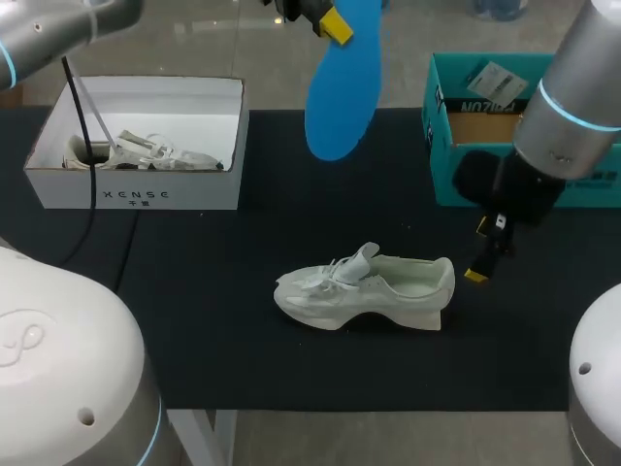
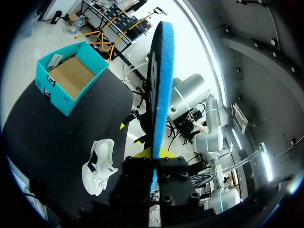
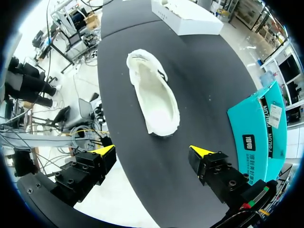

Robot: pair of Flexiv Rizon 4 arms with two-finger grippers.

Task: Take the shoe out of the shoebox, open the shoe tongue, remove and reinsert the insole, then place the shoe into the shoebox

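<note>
Insole [image 1: 342, 92], flat smooth blue oval, pinched by left tool [image 2: 155, 159].

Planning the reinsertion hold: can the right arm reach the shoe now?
Probably yes. The right claw is open beside the heel of the shoe, only bare mat between them; the insole is held up clear.
</note>
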